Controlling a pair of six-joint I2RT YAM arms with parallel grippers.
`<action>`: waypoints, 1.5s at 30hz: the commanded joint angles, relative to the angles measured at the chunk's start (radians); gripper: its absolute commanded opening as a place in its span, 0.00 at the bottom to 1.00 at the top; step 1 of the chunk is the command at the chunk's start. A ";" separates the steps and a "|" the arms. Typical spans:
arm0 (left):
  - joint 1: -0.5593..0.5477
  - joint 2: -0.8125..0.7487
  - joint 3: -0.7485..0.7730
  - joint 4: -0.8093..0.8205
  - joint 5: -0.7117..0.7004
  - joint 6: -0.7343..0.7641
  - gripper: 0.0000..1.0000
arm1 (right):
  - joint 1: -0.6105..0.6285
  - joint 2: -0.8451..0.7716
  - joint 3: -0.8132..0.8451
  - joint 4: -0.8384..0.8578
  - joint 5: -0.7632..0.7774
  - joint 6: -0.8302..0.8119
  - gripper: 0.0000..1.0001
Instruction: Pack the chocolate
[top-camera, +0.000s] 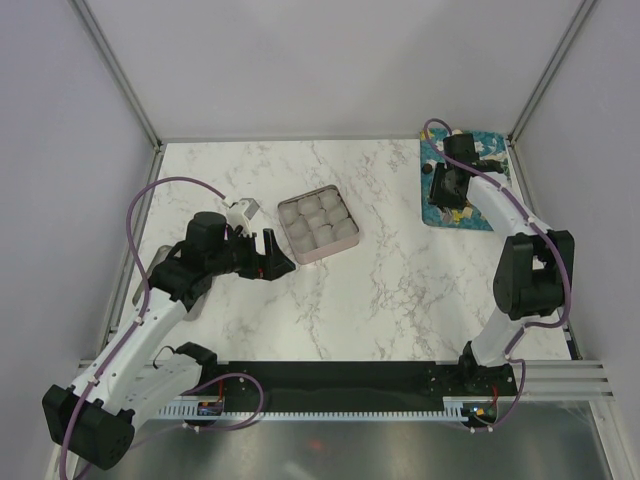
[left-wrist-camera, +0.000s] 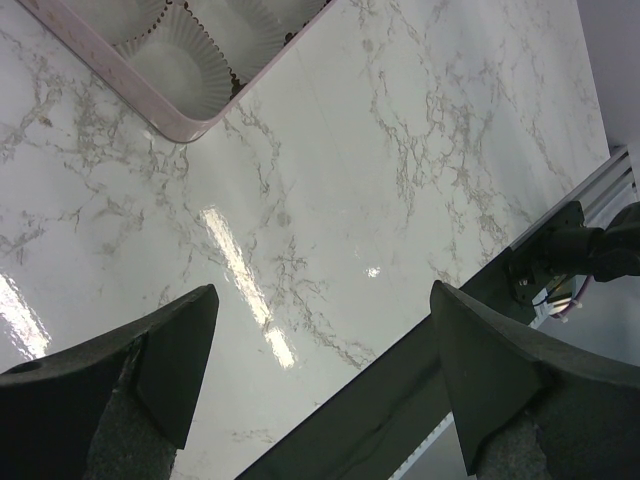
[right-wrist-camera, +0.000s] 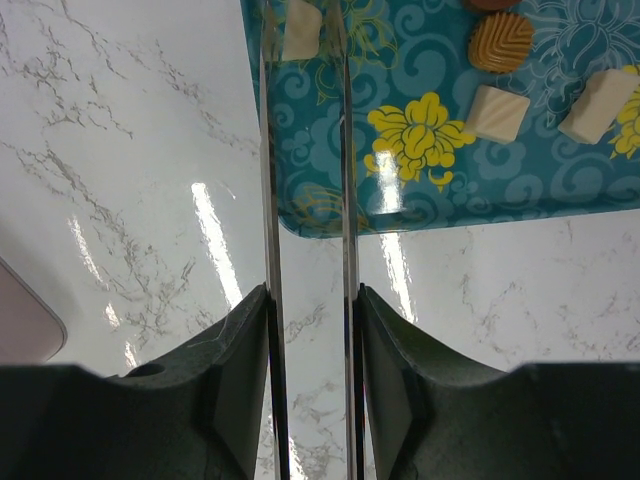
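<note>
Room: bare desk (top-camera: 400, 280) lies between tin (top-camera: 318, 225) and tray (right-wrist-camera: 440, 200).
Load: chocolate (right-wrist-camera: 497, 112) on the tray; one cream piece between the tongs (right-wrist-camera: 267, 200) blades.
Right arm: extended; right gripper (right-wrist-camera: 310, 300) clamped on tongs at tray edge.
Left arm: left gripper (left-wrist-camera: 322, 295) spread wide, near tin corner.

A white marble table (top-camera: 400, 270) carries a square pink tin (top-camera: 332, 251) near its middle, lined three by three with white fluted paper cups (top-camera: 318, 222). In the far right corner lies a teal tray (right-wrist-camera: 450, 200) patterned with yellow flowers. Thin metal tongs (right-wrist-camera: 268, 200) reach over its near edge, blades slightly apart.
</note>
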 joint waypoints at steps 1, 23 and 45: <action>-0.001 0.003 0.003 0.002 -0.002 0.022 0.94 | -0.010 0.009 -0.005 0.043 -0.009 0.001 0.46; 0.001 -0.111 0.005 0.045 -0.113 0.032 0.95 | 0.081 -0.175 0.000 0.020 -0.175 -0.014 0.23; 0.001 -0.254 0.009 -0.039 -0.176 0.108 0.97 | 0.456 -0.019 0.049 0.189 -0.154 -0.016 0.21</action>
